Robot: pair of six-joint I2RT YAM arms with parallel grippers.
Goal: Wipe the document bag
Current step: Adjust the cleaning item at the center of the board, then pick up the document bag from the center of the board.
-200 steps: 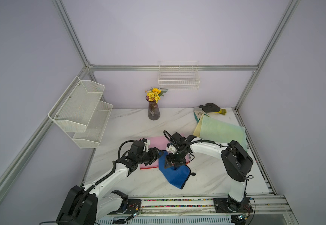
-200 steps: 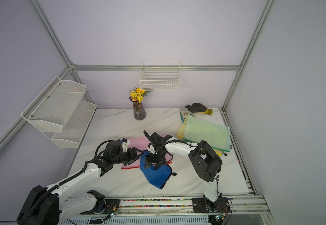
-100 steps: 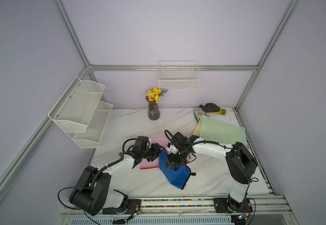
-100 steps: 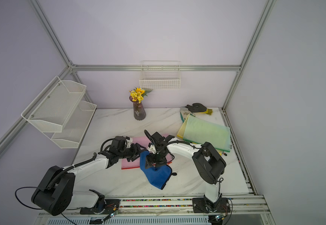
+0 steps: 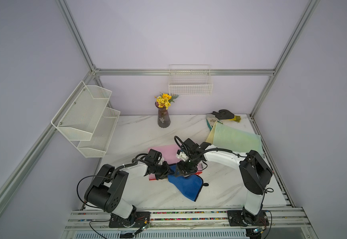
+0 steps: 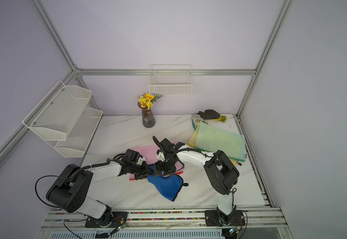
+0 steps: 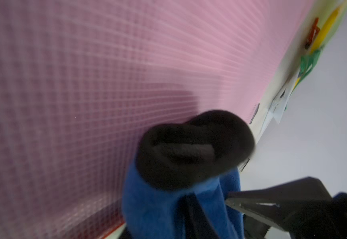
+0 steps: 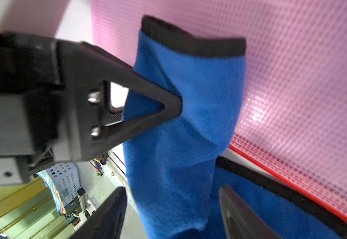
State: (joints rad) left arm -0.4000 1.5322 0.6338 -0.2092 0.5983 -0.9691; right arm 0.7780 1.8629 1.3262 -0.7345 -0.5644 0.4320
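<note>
Bare tabletop [image 5: 147,136] between vase [image 5: 163,119] and bag [image 5: 162,150]

Marble table [image 5: 139,132] bears a flower vase [image 5: 163,119]. In front of it lie a pink document bag [image 5: 165,151] and a blue cloth [image 5: 187,186]; to its right, a green document bag [image 5: 235,139] and a glove [image 5: 223,114].

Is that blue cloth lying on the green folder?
No, the blue cloth overlaps the pink document bag; the green folder lies apart, further back.

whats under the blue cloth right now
The blue cloth drapes its far end over the red-edged near side of the pink document bag. Its near part lies on the marble table. The bag surface beneath the cloth is covered and cannot be seen.
</note>
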